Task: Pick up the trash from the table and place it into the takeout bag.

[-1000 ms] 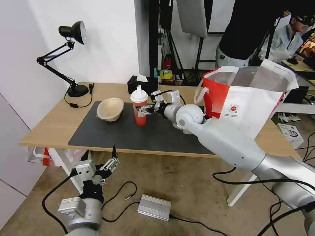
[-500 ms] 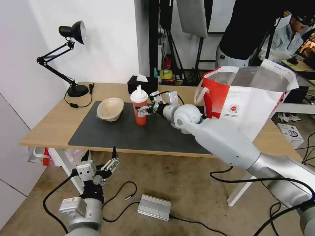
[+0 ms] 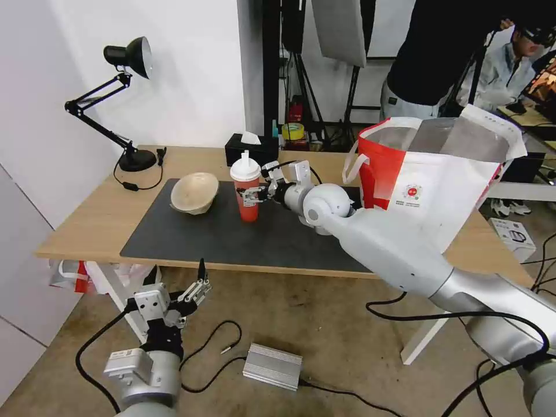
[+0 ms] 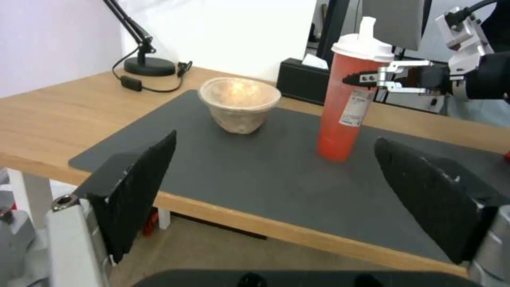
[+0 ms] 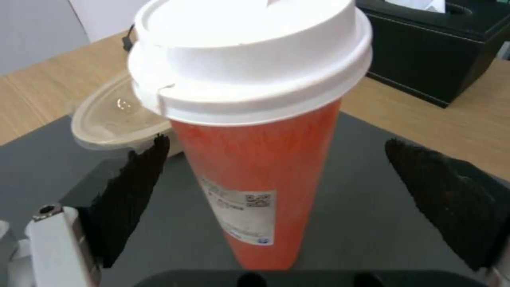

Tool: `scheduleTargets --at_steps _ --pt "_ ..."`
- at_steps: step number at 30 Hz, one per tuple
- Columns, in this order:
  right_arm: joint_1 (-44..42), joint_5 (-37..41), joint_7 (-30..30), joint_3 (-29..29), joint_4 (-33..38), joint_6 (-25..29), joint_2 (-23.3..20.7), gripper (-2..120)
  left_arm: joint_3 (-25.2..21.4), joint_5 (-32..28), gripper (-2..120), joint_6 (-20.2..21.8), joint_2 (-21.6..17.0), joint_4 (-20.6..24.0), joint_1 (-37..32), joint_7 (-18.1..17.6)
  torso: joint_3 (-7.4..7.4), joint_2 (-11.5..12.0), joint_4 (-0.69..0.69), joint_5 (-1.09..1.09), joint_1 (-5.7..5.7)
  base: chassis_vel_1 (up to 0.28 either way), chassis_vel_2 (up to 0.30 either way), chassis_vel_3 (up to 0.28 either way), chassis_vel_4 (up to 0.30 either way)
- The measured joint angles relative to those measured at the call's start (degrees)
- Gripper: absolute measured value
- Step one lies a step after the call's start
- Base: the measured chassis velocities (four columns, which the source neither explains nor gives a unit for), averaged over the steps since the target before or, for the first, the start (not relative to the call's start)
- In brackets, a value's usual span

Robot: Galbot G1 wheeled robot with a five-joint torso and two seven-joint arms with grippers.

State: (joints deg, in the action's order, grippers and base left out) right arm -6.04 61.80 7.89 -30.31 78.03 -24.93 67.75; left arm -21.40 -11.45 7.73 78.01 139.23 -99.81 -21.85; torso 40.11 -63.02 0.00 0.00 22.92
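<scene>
since the earlier frames the right hand [image 3: 250, 196] has been eased slightly closer to the red drink cup [image 3: 247, 189], its fingers spread wide on either side of the cup and not yet closed. beside the cup, on the worktop [image 3: 87, 223], the beige paper bowl [image 3: 194, 193] is left uncollected. well apart from the cup stands the takeout bag [image 3: 431, 179], its contents unseen. the left hand [image 3: 175, 277] is parked open, in front of the worktop edge.
</scene>
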Motion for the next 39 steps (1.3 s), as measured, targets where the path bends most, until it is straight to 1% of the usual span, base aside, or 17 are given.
scheduleTargets --at_steps 10,12,30,39 --pt "0.17 -0.17 -0.92 0.00 -1.54 0.06 0.33 100 0.03 0.00 100 -0.11 0.00 -0.03 -0.01 -0.01 0.00 0.00 0.00 0.00 0.00 0.000 0.000 0.000 0.000" --pt "0.24 -0.20 -1.16 -0.11 -1.84 0.04 0.47 100 -0.04 0.01 100 -1.16 -0.02 -0.16 -0.05 -0.01 0.00 0.00 0.00 0.00 0.00 0.000 0.000 0.000 0.000" --pt "1.31 -0.20 -2.84 -1.39 -3.21 -0.08 0.57 100 0.00 -0.13 100 -1.28 -0.20 -0.30 0.22 -0.93 0.00 0.00 -0.01 0.00 0.00 0.000 0.000 0.000 0.000" --pt "1.74 -0.32 -3.57 -1.42 -5.16 -0.02 1.81 100 0.10 -0.13 100 -1.30 -0.17 -0.39 0.35 -0.92 0.00 0.00 0.00 0.00 0.00 0.000 0.000 0.000 0.000"
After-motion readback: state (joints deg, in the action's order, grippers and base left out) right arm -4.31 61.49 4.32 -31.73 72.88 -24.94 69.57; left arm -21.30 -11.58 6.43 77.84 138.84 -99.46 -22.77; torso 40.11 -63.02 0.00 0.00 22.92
